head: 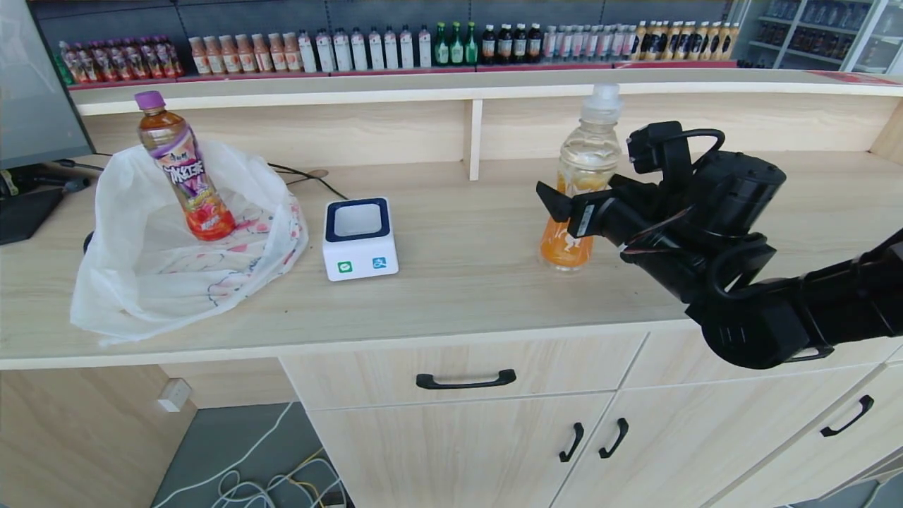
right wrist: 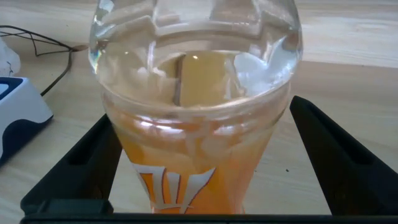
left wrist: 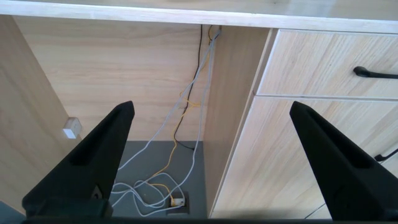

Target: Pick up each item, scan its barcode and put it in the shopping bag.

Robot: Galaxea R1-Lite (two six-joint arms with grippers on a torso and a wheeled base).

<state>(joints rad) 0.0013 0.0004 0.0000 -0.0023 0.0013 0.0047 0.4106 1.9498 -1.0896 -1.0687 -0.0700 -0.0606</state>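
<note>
An orange drink bottle with a clear cap stands upright on the right part of the wooden counter. My right gripper is open around its lower half, one finger on each side; the wrist view has the bottle between the two fingers of that gripper. The white barcode scanner sits mid-counter. At the left lies the white shopping bag with a purple-capped tea bottle leaning inside it. My left gripper hangs open in front of the counter, facing the cabinet front.
A black cable runs behind the scanner. A monitor stands at the far left. A raised back ledge borders the counter, with shelves of drinks behind. Drawers with black handles sit under the counter; loose cables lie on the floor.
</note>
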